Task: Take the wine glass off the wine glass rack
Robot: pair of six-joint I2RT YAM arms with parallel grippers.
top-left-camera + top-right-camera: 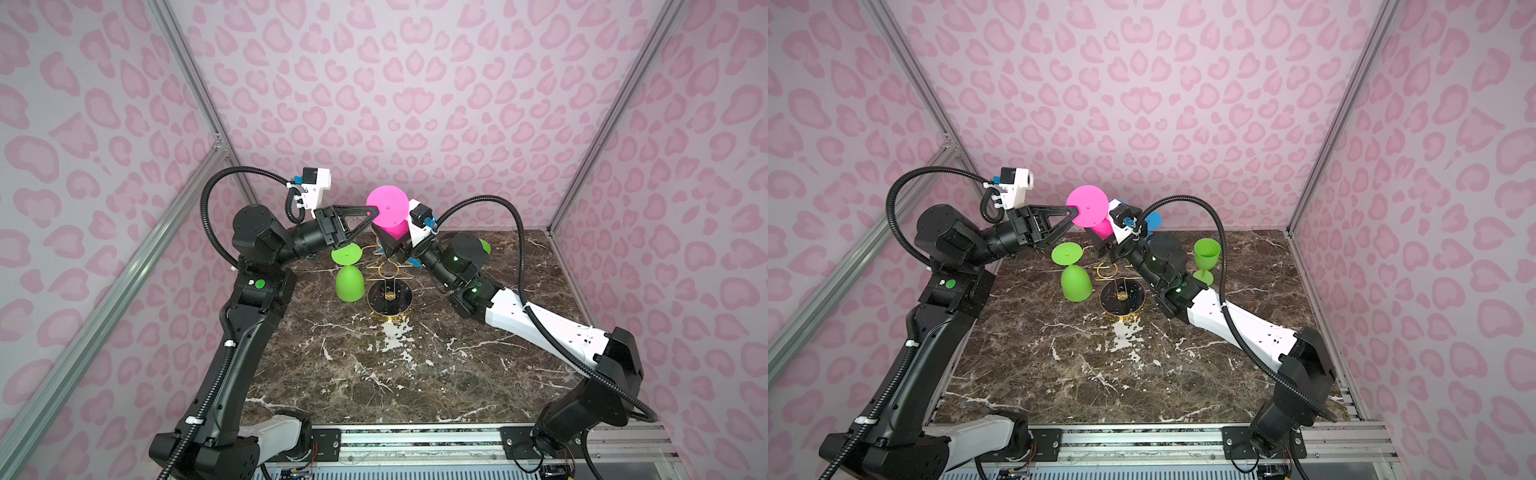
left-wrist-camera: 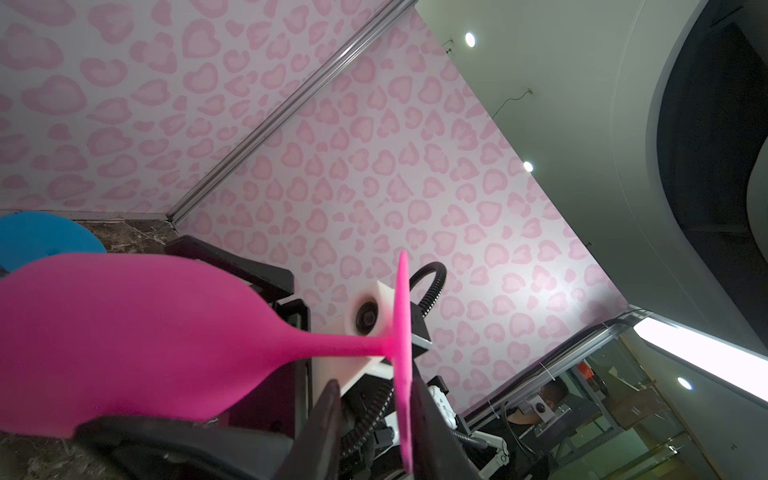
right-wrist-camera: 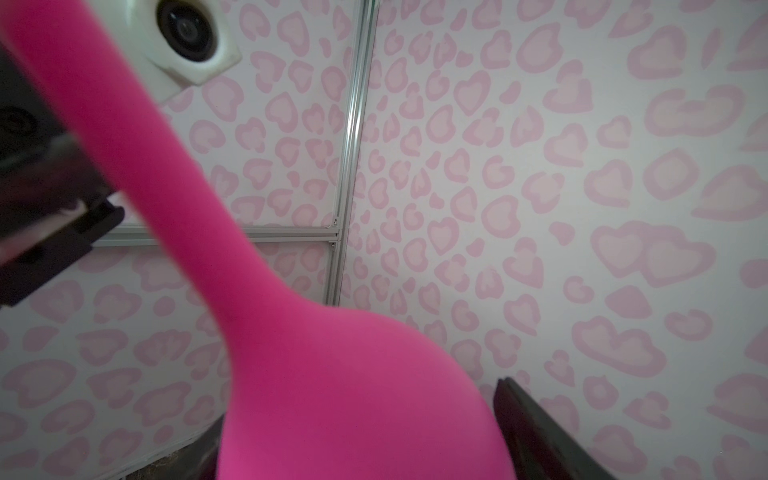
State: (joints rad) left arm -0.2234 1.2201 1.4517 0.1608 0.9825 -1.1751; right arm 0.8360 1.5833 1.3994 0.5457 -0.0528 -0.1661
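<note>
A pink wine glass [image 1: 387, 206] [image 1: 1087, 205] hangs foot-up above the gold wire wine glass rack [image 1: 389, 297] [image 1: 1122, 297]. In both top views it is clear of the rack's looped arms. My right gripper [image 1: 390, 237] [image 3: 353, 415] is closing on its bowl [image 3: 332, 395]. My left gripper [image 1: 374, 214] [image 2: 376, 386] is open at the foot disc [image 2: 402, 332]. The disc rests against one finger, with a gap to the other. A green wine glass [image 1: 350, 282] still hangs upside down on the rack's left side.
A blue glass [image 1: 1154, 222] [image 2: 41, 237] sits behind the right wrist, mostly hidden. Another green glass [image 1: 1206, 253] stands upright on the marble table [image 1: 374, 374], right of the right arm. Pink patterned walls close in the back and both sides.
</note>
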